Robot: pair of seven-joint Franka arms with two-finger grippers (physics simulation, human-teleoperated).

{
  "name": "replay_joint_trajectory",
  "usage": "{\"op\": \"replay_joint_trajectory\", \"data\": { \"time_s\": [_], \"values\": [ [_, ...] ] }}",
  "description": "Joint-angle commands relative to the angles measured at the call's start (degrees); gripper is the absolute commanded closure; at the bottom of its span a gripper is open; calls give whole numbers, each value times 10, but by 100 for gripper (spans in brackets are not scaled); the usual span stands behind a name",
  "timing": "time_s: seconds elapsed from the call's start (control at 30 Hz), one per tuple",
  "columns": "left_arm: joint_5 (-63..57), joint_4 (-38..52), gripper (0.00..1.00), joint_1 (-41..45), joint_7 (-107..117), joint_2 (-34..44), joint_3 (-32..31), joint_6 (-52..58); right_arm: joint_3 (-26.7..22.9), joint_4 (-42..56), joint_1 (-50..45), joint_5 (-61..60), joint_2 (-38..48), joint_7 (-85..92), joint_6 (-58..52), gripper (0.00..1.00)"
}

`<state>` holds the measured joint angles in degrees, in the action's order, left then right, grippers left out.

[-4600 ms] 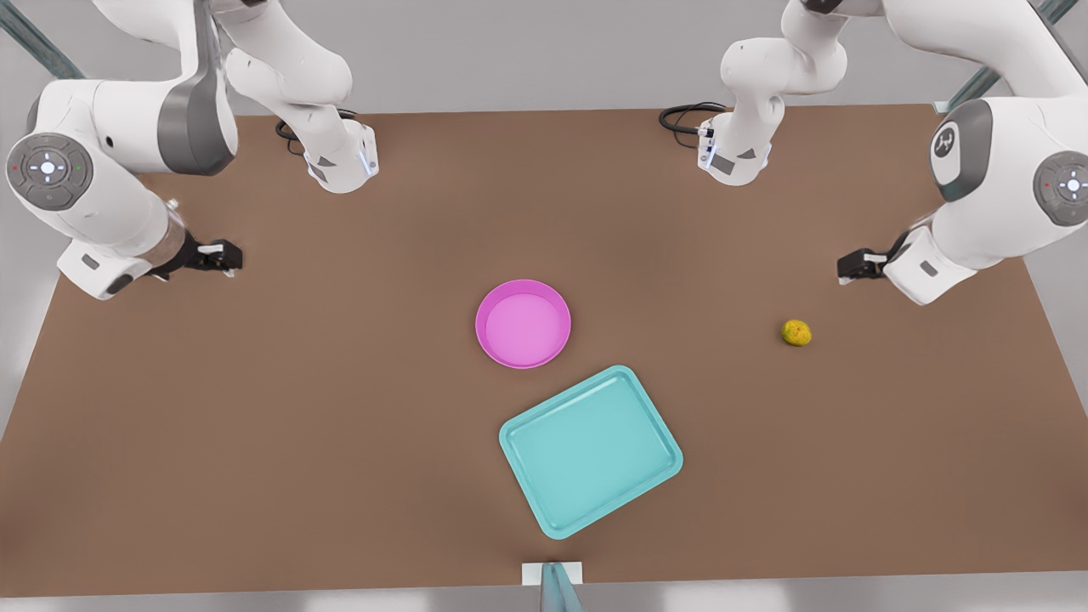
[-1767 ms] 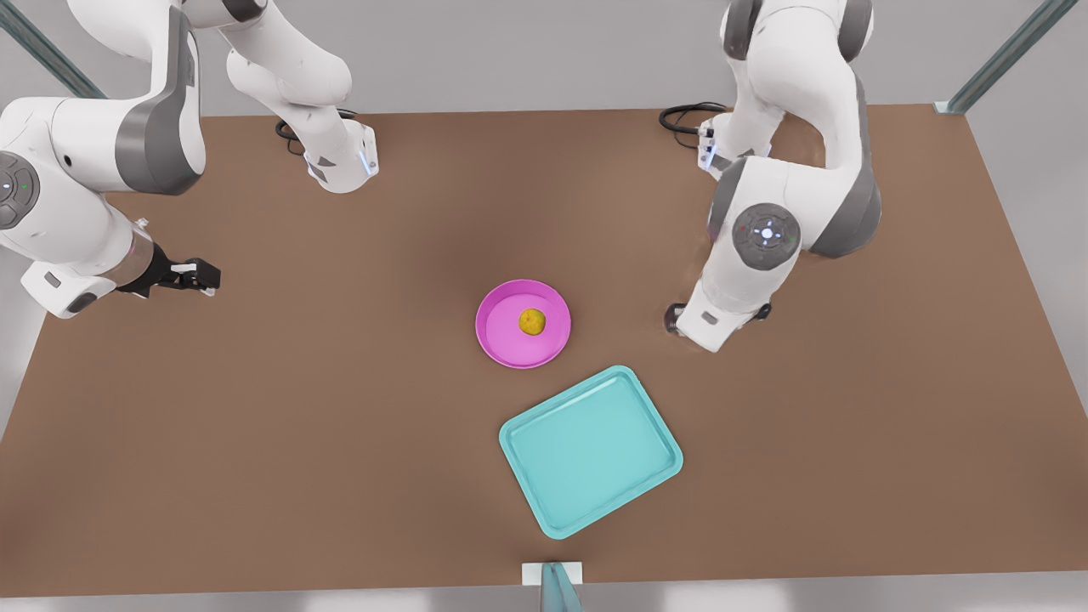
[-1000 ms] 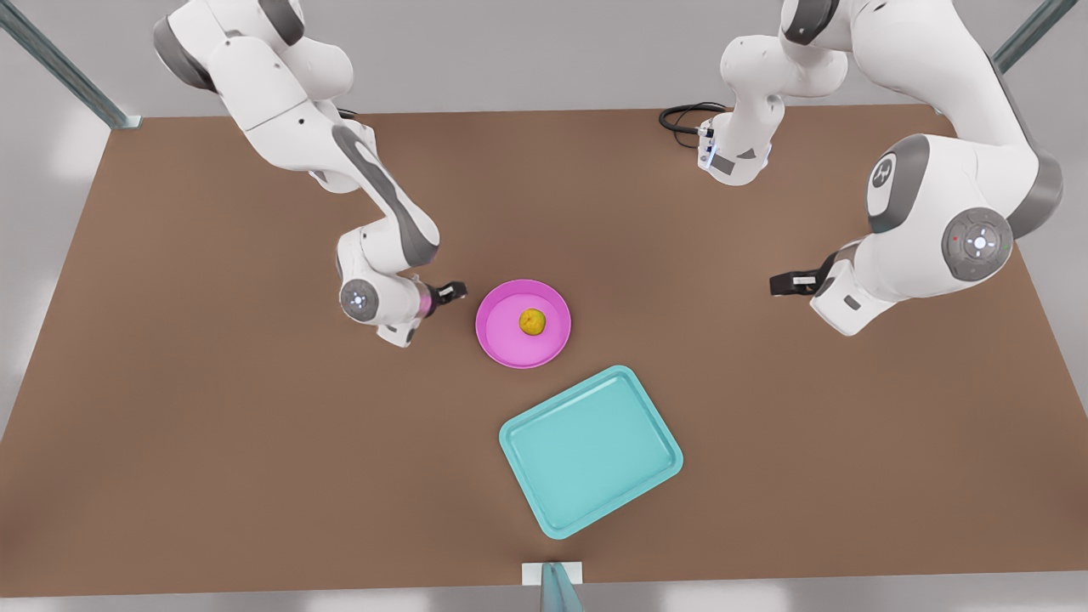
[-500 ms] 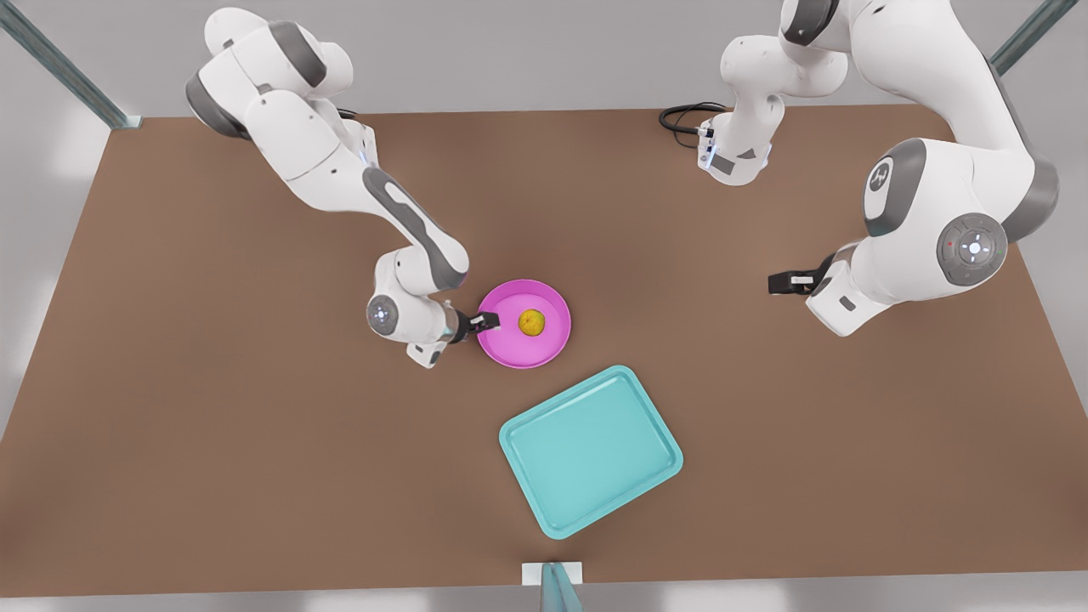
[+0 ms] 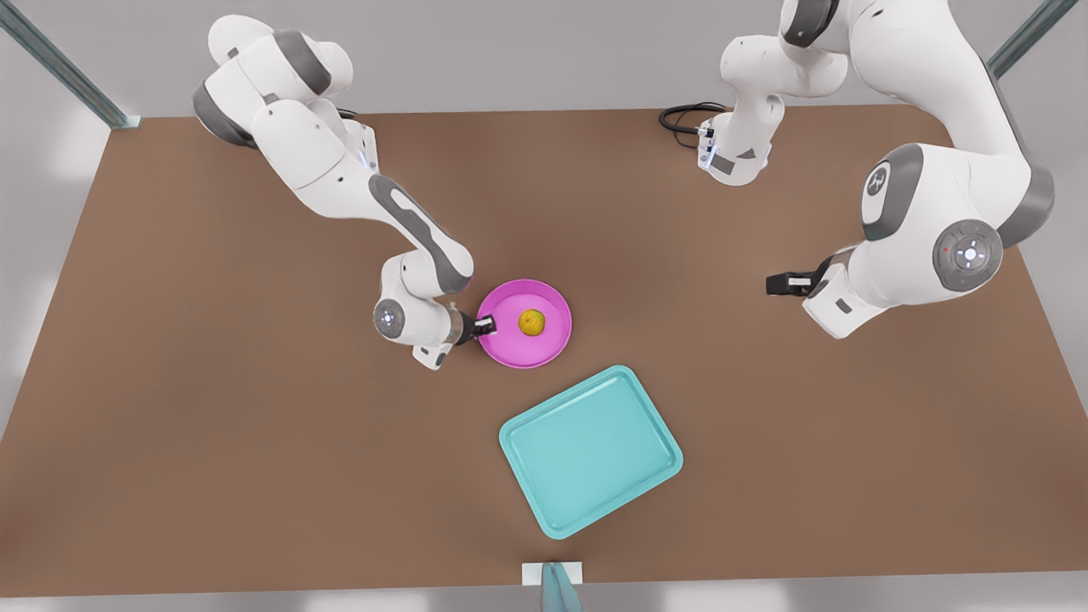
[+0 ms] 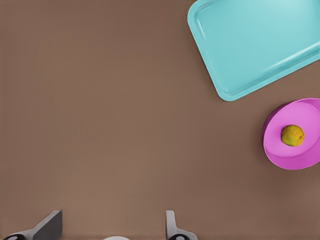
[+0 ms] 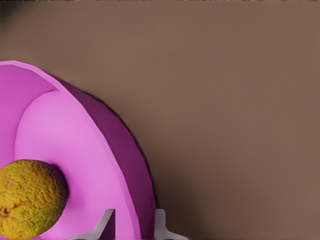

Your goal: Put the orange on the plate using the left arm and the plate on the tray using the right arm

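Pinching the plate's rim, with the carry to the tray yet to do.

My right gripper (image 5: 486,324) straddles the rim of the plate (image 5: 552,348), one finger inside the wall and one outside; I judge it clamped on. The orange (image 5: 532,322) sits in the plate, so my left arm's half looks finished. My left gripper (image 5: 775,283) waits well apart from the plate, fingers spread and empty. The tray (image 5: 590,450) lies bare just beside the plate.
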<state>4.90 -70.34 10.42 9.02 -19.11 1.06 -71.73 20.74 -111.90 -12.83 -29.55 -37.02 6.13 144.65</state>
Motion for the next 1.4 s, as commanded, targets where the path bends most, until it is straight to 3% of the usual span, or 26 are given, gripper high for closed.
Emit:
{"op": "replay_joint_trajectory", "data": {
  "time_s": [0.0, 0.1, 0.53, 0.6, 0.73, 0.83, 1.0, 1.23, 1.37],
  "values": [
    [-1, 0, 0, 0, -7, 0, 0, 0, 1, 2, 0, 0, -1, 6, -2, 59],
    [-1, 1, 0, 0, -4, 1, 0, 1, 1, 3, 0, 0, 2, 7, -2, 79],
    [-2, 2, 0, 0, -4, 0, -2, 1, -4, 79, 4, -6, 27, 0, -66, 79],
    [-2, 2, 0, 0, -4, 1, -2, 1, -4, 117, -1, -60, 20, -58, -64, 79],
    [-2, 4, 0, 0, -3, 3, -2, 1, -6, 251, -73, -67, -47, -334, -30, 79],
    [-2, 3, 0, 0, -5, 2, -2, 1, -9, 322, -78, -66, -93, -430, 8, 79],
    [-1, 2, 0, 0, -8, 0, -2, 1, -26, 333, -31, -63, -107, -433, 16, 79],
    [1, 4, 0, 0, -1, 0, -3, 0, -40, 457, -48, -60, -219, -436, 33, 79],
    [1, 4, 0, 0, -1, 0, -3, 1, -40, 477, -60, -59, -227, -438, 33, 79]
  ]
}}
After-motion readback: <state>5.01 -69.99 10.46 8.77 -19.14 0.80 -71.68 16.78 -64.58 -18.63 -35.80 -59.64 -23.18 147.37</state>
